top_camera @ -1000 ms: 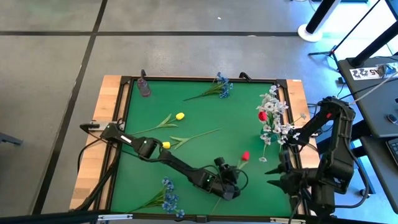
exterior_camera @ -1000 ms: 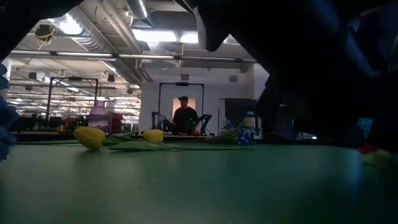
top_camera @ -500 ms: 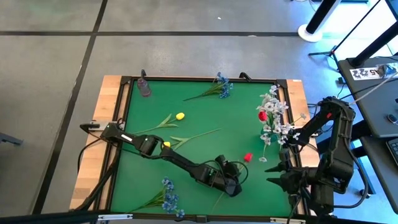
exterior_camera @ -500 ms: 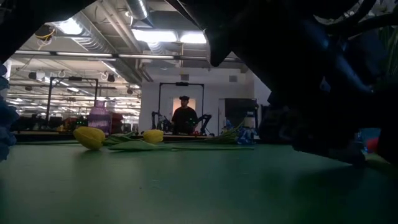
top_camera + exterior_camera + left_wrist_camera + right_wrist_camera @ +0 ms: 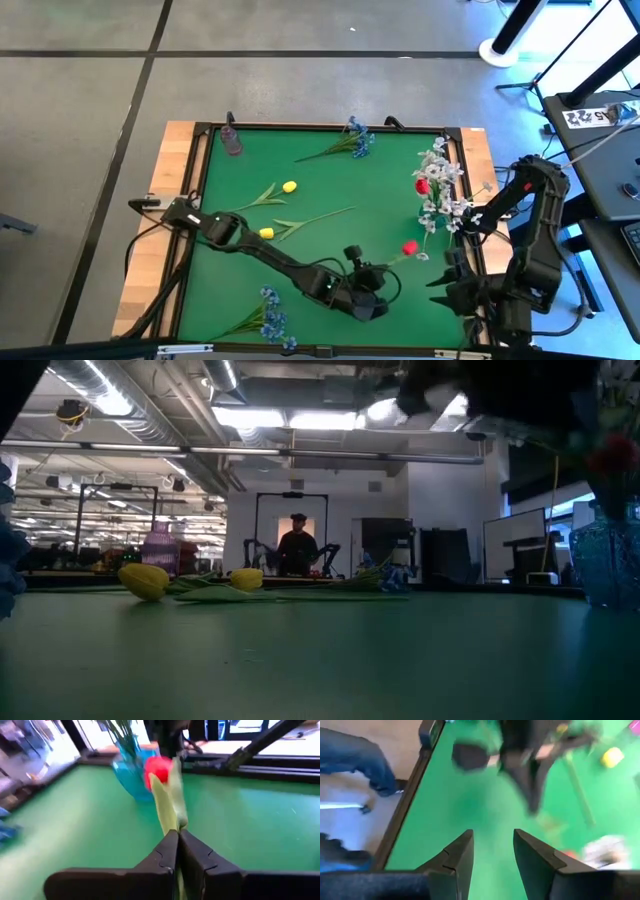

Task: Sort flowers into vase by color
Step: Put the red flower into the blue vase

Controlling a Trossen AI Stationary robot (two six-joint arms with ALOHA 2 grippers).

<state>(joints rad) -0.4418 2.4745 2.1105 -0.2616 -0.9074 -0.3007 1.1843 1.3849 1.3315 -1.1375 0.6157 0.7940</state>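
Note:
My left gripper (image 5: 378, 276) is near the table's front right, shut on a red tulip whose bud (image 5: 409, 247) points toward the blue glass vase (image 5: 430, 222). That vase holds white blossom sprays (image 5: 440, 170) and another red tulip (image 5: 422, 186). Two yellow tulips (image 5: 289, 186) (image 5: 267, 232) lie on the green mat at centre left. Blue blossom bunches lie at the far edge (image 5: 356, 138) and the near edge (image 5: 271, 316). A purple vase (image 5: 232, 140) stands at the far left. My right gripper (image 5: 440, 281) waits open near the front right corner. My left gripper pinches the red tulip's green stem and leaf (image 5: 172, 822) between its two shut fingers, some way below the bud (image 5: 159, 770). The stem runs on forward past the fingertips, along the fingers' line. The bud is held up clear of the mat, in front of the blue vase (image 5: 131, 775).
A black frame (image 5: 178, 190) borders the mat. In the low view the yellow tulips (image 5: 145, 580) and the purple vase (image 5: 160, 546) show at the far left. A person (image 5: 297, 545) stands in the room beyond the table.
My left gripper has gone up from the mat, so that its arm no longer fills the low view. The red tulip has come up with it, and its bud has shifted toward the table's right edge and the blue vase.

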